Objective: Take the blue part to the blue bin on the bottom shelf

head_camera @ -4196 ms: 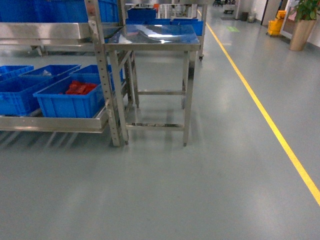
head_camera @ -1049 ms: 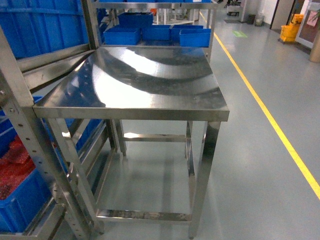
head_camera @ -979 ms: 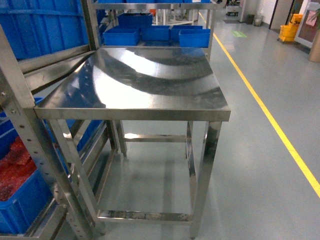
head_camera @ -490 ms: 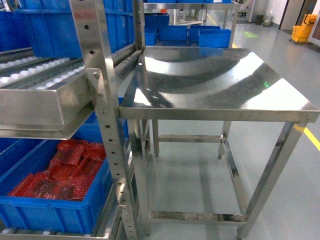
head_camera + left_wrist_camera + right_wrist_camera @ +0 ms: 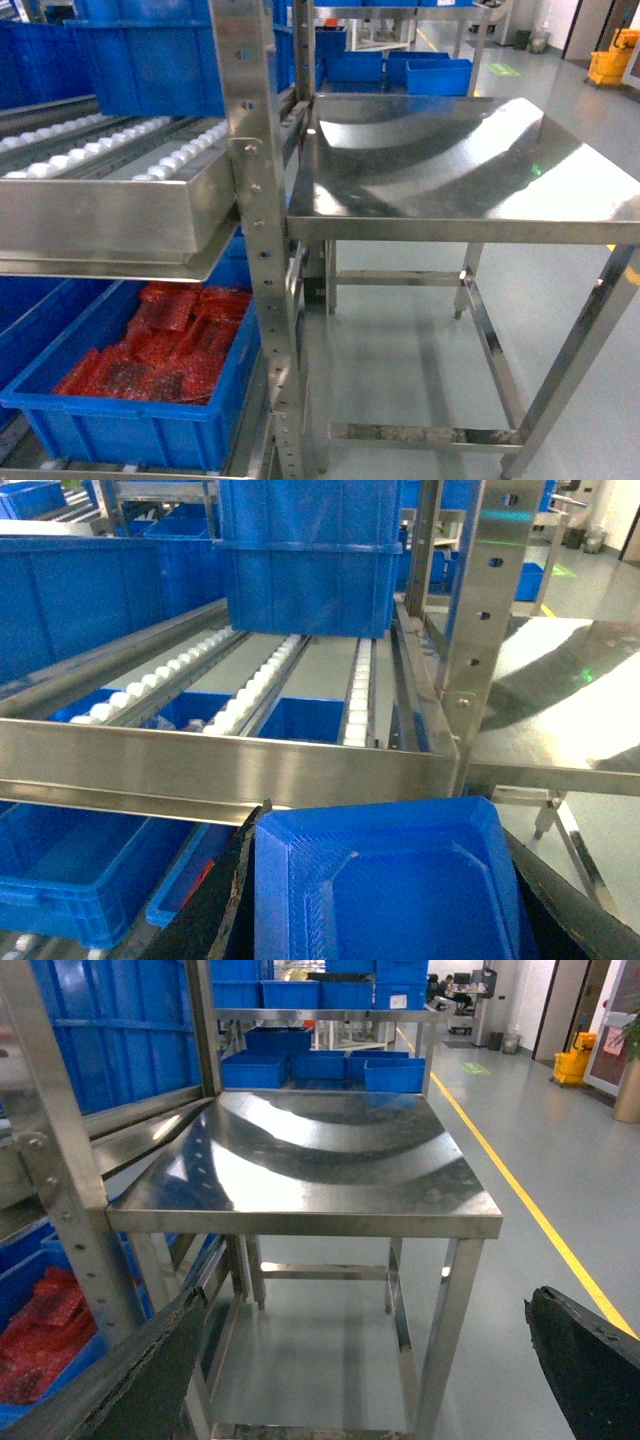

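Note:
A flat blue part [image 5: 390,900] with a recessed middle fills the bottom of the left wrist view. My left gripper [image 5: 385,830] is shut on it, one black finger on each side. Just ahead of it runs the steel front rail [image 5: 220,770] of a roller level. Below that rail lies the bottom shelf [image 5: 30,946], with an empty blue bin [image 5: 70,865] on its white rollers. My right gripper [image 5: 368,1300] is open with nothing between its fingers, facing the steel table [image 5: 320,1170]. Neither gripper shows in the head view.
A blue bin [image 5: 130,425] of red parts [image 5: 160,345] sits low in the rack. A perforated steel post [image 5: 262,250] stands between the rack and the square table [image 5: 460,160]. Stacked blue bins [image 5: 310,560] rest on the roller level. A yellow line [image 5: 520,1190] crosses the floor.
The head view has swung left and closed in: the rack and its post now fill the left and middle, and the table has shifted to the right.

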Tool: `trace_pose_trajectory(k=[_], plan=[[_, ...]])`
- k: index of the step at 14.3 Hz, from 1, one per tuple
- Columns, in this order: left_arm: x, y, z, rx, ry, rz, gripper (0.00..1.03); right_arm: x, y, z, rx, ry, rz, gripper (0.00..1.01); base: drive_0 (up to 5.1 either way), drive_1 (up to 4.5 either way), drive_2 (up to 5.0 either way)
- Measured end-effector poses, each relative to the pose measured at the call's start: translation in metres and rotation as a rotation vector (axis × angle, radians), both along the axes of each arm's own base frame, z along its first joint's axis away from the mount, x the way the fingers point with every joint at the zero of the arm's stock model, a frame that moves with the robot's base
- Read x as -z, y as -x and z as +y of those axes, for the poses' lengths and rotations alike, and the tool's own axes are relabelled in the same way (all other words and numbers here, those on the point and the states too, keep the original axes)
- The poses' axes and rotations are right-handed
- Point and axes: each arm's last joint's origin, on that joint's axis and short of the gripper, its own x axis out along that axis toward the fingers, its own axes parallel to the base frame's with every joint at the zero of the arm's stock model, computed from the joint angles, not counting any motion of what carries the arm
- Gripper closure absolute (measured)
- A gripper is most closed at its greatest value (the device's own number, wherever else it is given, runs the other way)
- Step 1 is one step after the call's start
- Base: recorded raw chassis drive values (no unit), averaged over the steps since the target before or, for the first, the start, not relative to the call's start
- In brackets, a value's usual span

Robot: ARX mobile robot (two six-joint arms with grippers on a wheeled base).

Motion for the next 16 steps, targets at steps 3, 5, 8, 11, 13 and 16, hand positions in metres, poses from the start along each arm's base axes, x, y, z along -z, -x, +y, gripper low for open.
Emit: trace_pose_trajectory(k=[3, 5, 8, 11, 13, 16], plan=[[0.0002, 0.0, 0.0, 0.0, -0.001, 0.002, 0.59, 0.0001, 0.0, 0.0, 0.0, 0.0, 0.002, 0.03, -5.0, 2.43, 2.4], [0.0002, 0.0, 0.0, -0.001, -0.001, 0.002, 0.59, 0.0003, 0.0, 0.0, -0.001, 0.0, 0.003, 0.03, -5.1, 2.4, 2.4], [-0.0003, 0.0001, 0.0001, 0.0, 0.001, -0.002, 0.59, 0.0003, 0.0, 0.0, 0.0, 0.0, 0.003, 0.03, -5.1, 2.37, 2.4], [0.0001, 0.0001, 0.0001, 0.0, -0.001, 0.001, 0.59, 0.0004, 0.0, 0.0, 0.0, 0.0, 0.004, 0.03, -5.1, 2.38, 2.4], [0.0001, 0.0001, 0.0001, 0.0, -0.001, 0.001, 0.59, 0.0, 0.0, 0.0, -0.001, 0.0, 0.0, 0.03, -5.1, 2.39, 2.4], [0.0, 0.0002, 0.0001, -0.001, 0.0, 0.001, 0.59, 0.0002, 0.0, 0.0, 0.0, 0.0, 0.002, 0.03, -5.0, 2.41, 2.4]])
